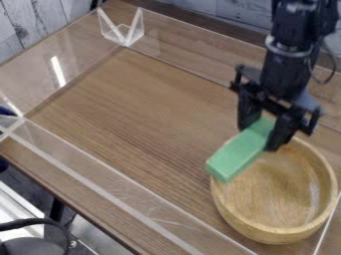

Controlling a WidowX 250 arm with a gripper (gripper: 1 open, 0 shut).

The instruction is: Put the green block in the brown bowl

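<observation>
The green block (pixel 237 156) hangs tilted in the air, its upper end pinched between the fingers of my gripper (pixel 273 127), which is shut on it. Its lower end hovers just over the near left rim of the brown bowl (pixel 276 229), a wide shallow wooden bowl at the lower right. The black arm rises straight up from the gripper toward the top right.
A wood-grain tabletop (pixel 120 110) is fenced by a low clear plastic wall (pixel 80 164) along its near edge. A clear folded plastic stand (pixel 120 27) sits at the back left corner. A pale wall runs behind the table.
</observation>
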